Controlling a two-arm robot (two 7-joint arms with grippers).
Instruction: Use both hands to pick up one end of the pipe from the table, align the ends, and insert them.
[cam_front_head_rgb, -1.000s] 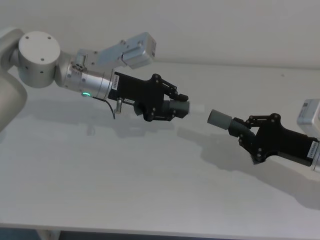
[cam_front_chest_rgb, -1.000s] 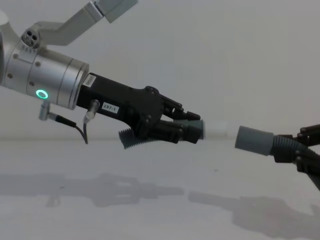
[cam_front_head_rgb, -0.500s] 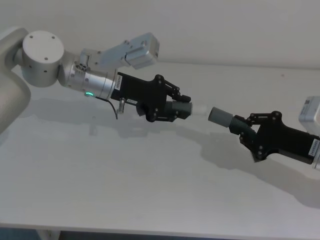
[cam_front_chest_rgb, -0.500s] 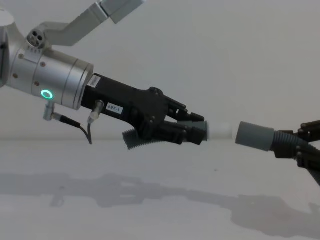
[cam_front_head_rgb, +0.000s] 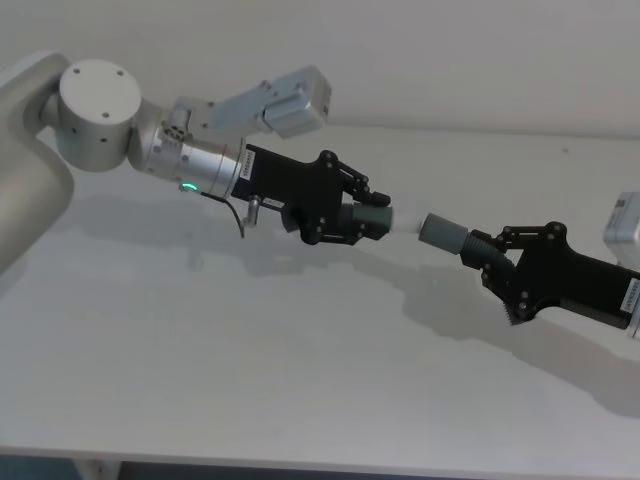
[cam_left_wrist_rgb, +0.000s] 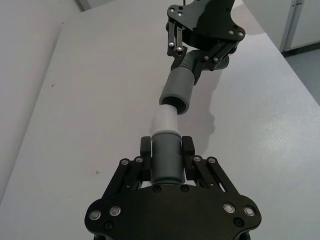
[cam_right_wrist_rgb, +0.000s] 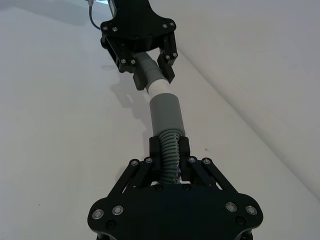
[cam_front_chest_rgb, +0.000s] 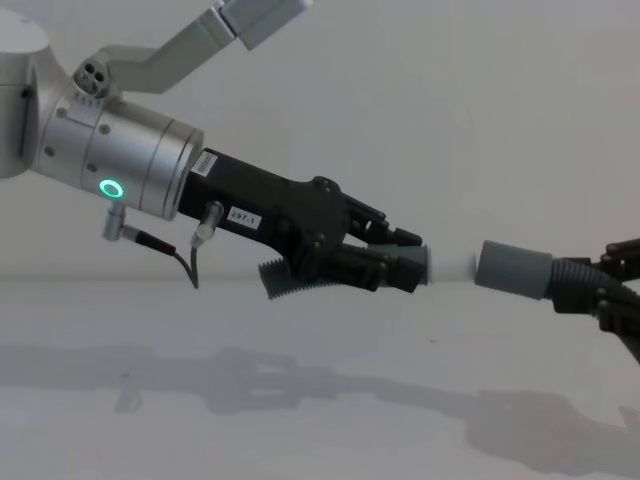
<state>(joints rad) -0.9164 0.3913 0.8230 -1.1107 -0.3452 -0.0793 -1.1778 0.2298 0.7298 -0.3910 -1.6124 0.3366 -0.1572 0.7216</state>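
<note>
**Pipe ends at the mouth of the joint**

White tabletop (cam_front_head_rgb: 300, 380) lies bare beneath both arms, which hold their pieces in the air above it. Nearest in the left wrist view, the left claw (cam_left_wrist_rgb: 166, 152) is clenched on a stiff grey pipe piece (cam_left_wrist_rgb: 165, 160) whose white tip (cam_left_wrist_rgb: 166, 121) touches the mouth of the other piece's grey cuff (cam_left_wrist_rgb: 177, 91). Beyond, the right claw (cam_front_head_rgb: 493, 262) grasps the ribbed hose (cam_right_wrist_rgb: 170, 150) behind that cuff. The hose probably flexes, so gripping close to the cuff suits pushing; both look light.
</note>
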